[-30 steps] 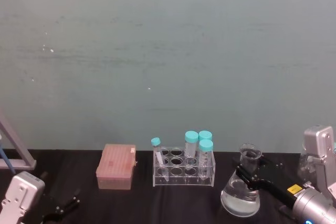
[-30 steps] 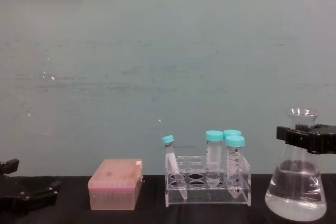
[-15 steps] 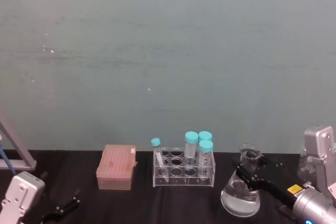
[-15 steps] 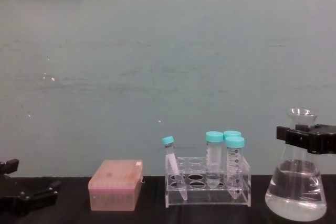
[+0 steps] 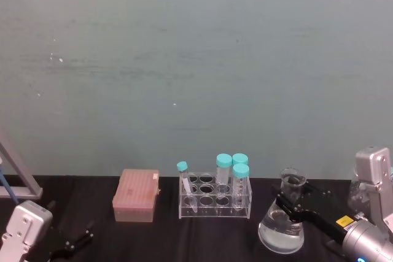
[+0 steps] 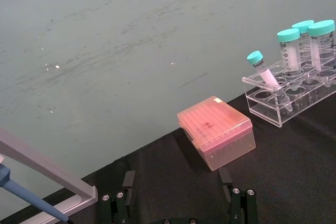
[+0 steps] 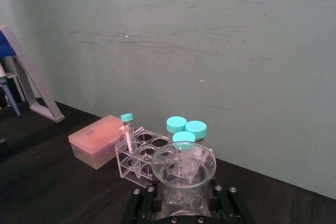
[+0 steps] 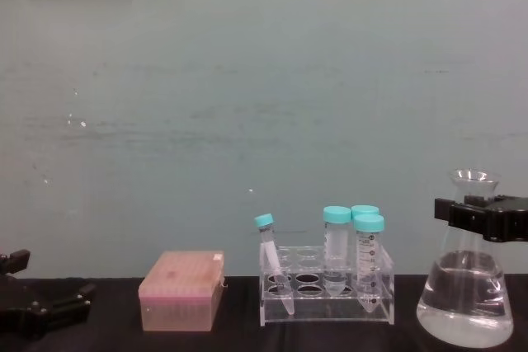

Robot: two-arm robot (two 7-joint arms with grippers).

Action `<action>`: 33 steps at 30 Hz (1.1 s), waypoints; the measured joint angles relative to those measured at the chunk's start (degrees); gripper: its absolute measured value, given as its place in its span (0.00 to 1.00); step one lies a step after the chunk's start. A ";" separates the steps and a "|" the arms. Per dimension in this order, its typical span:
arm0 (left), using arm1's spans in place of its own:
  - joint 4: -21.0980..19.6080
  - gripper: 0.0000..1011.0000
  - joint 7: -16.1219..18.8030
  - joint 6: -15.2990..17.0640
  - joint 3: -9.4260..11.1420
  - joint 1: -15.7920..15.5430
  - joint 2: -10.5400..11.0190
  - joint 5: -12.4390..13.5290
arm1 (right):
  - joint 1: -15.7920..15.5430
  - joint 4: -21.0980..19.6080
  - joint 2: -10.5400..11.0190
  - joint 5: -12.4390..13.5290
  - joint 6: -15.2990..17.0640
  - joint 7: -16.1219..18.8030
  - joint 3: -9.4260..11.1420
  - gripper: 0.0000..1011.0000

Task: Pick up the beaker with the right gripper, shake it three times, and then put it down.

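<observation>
Right jaws: closed from both sides on the narrow neck of the beaker point(image 8: 464, 302), just under its flared rim. The right gripper point(image 8: 481, 218) is seen at the right end of the black table point(image 5: 184, 237).
Left jaws: spread wide apart, with nothing held between them. The left gripper point(image 6: 177, 192) is parked low at the table's left front.
Beaker: held upright, to the right of the tube rack point(image 8: 326, 294) and apart from it. Its rim stands higher than the tube caps. The wide base is seen down at table level, but whether it rests on the surface cannot be told.
Liquid: clear, and gathered in the lower part of the beaker.
Tube rack: clear plastic, placed mid-table. Three teal-capped tubes point(image 8: 369, 245) are stood upright at its right end, and a slimmer capped tube point(image 8: 271, 249) is leaned at its left end.
Pink box point(image 8: 181, 290): set to the left of the rack and apart from it, with its lid closed.
</observation>
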 joint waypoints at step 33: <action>0.00 0.99 0.00 0.00 0.00 0.00 0.00 0.00 | -0.35 0.16 -0.28 1.85 0.19 0.59 0.83 0.45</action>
